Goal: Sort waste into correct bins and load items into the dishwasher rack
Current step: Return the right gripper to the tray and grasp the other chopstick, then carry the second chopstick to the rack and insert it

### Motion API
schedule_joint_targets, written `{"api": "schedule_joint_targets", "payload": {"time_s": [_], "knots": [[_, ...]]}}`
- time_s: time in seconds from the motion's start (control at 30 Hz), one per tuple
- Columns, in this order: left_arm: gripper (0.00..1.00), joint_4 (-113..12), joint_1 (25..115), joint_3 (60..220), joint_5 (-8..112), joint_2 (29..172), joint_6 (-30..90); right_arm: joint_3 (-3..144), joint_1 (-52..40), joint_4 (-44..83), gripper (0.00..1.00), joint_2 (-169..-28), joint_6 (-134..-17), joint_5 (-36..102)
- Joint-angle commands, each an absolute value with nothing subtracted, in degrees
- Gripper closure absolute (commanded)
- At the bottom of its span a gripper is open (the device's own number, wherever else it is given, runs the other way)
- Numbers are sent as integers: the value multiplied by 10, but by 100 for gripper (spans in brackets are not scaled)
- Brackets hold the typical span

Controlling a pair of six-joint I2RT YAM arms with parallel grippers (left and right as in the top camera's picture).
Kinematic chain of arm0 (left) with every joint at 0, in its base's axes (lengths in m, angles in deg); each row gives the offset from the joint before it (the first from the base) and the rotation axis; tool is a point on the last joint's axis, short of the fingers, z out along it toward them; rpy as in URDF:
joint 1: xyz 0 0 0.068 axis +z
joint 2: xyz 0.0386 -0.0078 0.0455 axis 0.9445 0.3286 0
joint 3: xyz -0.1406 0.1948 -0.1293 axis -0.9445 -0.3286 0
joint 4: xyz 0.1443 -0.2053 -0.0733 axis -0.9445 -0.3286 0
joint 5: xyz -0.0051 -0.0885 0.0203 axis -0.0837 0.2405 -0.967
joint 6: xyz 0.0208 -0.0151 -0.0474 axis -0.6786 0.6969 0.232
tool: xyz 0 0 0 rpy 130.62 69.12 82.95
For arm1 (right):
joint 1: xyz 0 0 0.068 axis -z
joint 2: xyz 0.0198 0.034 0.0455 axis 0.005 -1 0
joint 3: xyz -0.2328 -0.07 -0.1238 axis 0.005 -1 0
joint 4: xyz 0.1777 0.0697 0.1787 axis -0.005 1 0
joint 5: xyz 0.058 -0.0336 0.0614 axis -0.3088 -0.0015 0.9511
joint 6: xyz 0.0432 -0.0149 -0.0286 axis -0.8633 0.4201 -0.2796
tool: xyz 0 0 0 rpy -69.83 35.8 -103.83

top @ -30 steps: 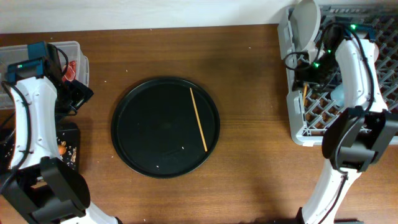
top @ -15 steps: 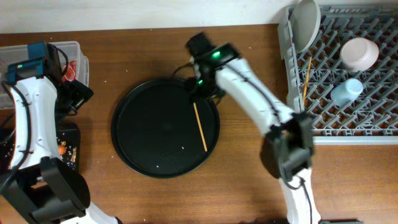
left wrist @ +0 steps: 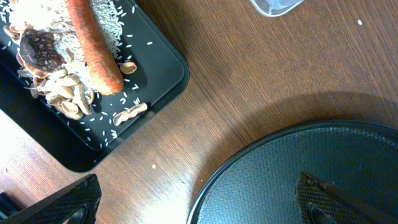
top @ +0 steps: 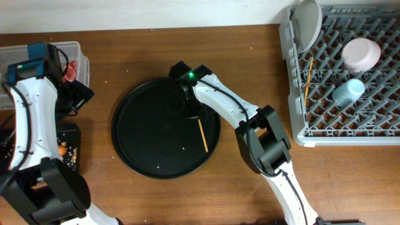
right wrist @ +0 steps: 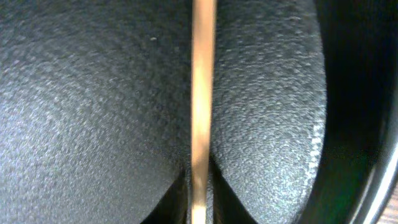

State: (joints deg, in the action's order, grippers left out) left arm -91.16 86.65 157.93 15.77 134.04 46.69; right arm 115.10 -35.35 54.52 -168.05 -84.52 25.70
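One thin wooden chopstick (top: 203,135) lies on the round black tray (top: 144,134). My right gripper (top: 191,105) is down on the chopstick's middle. In the right wrist view the chopstick (right wrist: 202,87) runs straight between the two fingers, and my right gripper (right wrist: 200,190) is shut on it. My left gripper (top: 76,97) hangs open over bare table between the bins; its fingers (left wrist: 69,202) hold nothing. The dishwasher rack (top: 300,125) holds the white plate (top: 306,25) on edge, the pale pink bowl (top: 360,53), the pale blue cup (top: 347,91) and another chopstick (top: 307,78).
The clear tub (top: 75,49) at the far left holds a red wrapper (top: 70,70). The shallow black bin (left wrist: 158,62) holds rice, an orange carrot (left wrist: 93,46) and dark bits (left wrist: 40,46). The tray's rim (left wrist: 249,155) lies just right of the left gripper.
My right arm has swung from the rack across to the black tray and its fingers have closed on the chopstick there. The left arm has not moved.
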Motion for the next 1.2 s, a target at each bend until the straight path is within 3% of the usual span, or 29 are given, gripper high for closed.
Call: {"api": "schedule_joint_targets", "payload": {"time_s": [0.0,0.2,0.37,0.47,0.6,0.77,1.1,1.17], "knots": [[1,-912,867,1582,155,1334,473,1132,-358,541,96,-1691,-860,259],[1,-912,867,1582,155,1334,473,1248,-335,641,96,-1654,-858,257],[1,-912,867,1582,155,1334,473,1441,-219,788,96,-1600,-774,165],[1,-912,867,1582,155,1334,473,1475,-125,833,96,-1598,-726,163],[1,-912,867,1582,155,1334,473,1469,-10,838,96,-1598,-670,163],[1,-912,867,1582,155,1334,473,1420,63,813,96,-1599,-650,169],[1,-912,867,1582,155,1334,473,1180,81,678,96,-1599,-637,171],[1,-912,867,1582,155,1334,473,1176,81,678,90,-1599,-637,171]]}}
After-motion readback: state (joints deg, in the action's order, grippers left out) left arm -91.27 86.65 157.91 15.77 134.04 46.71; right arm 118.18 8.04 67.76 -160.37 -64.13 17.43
